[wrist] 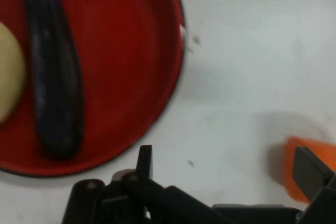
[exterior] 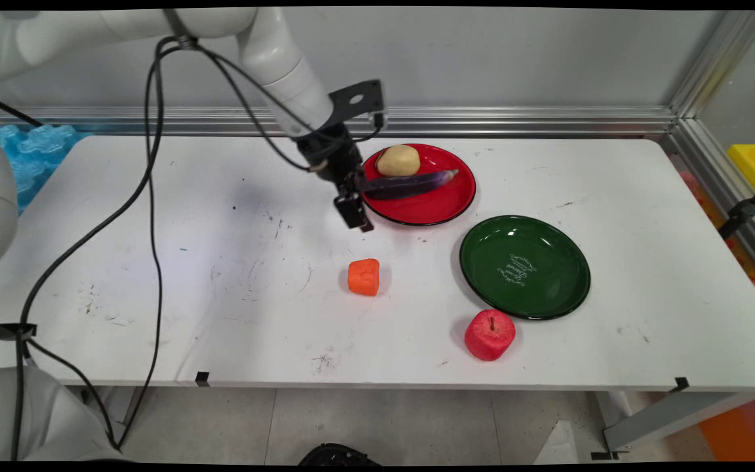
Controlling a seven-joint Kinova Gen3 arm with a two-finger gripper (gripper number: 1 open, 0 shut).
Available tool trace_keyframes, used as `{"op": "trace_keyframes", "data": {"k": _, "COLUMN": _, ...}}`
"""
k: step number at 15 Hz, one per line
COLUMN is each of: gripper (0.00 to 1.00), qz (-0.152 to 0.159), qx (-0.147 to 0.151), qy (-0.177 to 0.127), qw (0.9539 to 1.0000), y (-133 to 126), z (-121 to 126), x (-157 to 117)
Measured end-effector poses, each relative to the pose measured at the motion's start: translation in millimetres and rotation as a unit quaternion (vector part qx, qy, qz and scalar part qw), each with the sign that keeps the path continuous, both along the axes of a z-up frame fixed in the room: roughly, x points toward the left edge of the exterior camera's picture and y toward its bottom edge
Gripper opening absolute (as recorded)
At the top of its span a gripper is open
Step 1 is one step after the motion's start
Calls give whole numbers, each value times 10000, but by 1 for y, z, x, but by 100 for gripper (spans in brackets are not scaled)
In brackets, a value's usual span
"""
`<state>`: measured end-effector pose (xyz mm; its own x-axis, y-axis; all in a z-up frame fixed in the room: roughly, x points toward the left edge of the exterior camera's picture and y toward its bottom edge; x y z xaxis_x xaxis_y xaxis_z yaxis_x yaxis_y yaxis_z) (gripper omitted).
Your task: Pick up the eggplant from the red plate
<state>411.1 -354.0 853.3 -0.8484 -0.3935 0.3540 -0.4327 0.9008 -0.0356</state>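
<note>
My gripper (exterior: 356, 213) hangs open over the table just off the left rim of the red plate (exterior: 430, 206), with nothing between its fingers. On that plate lie a purple eggplant (exterior: 410, 185) and a pale potato (exterior: 398, 160). In the hand view the red plate (wrist: 131, 66) with the eggplant (wrist: 52, 77) and the potato (wrist: 10, 77) fills the upper left. The gripper (wrist: 226, 171) stands over bare table, and its right finger (wrist: 315, 177) partly covers an orange chunk (wrist: 320, 148). That orange chunk (exterior: 364, 276) sits on the table a little nearer than the gripper.
An empty green plate (exterior: 548, 236) lies right of the orange chunk, with a red apple (exterior: 489, 334) at its near edge. Blue foam tiles (exterior: 30, 151) lie at the back left, a yellow bin (exterior: 754, 164) beyond the right edge. Black cables (exterior: 151, 216) hang at the left.
</note>
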Motion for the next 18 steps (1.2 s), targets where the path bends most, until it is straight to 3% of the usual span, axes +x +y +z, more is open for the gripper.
{"op": "trace_keyframes", "data": {"k": 6, "gripper": 100, "qz": 164, "qx": -166, "qy": 19, "qw": 9997, "y": -41, "z": -5, "x": -16}}
{"op": "trace_keyframes", "data": {"k": 18, "gripper": 100, "qz": 195, "qx": -533, "qy": 124, "qw": 9983, "y": -131, "z": -43, "x": -46}}
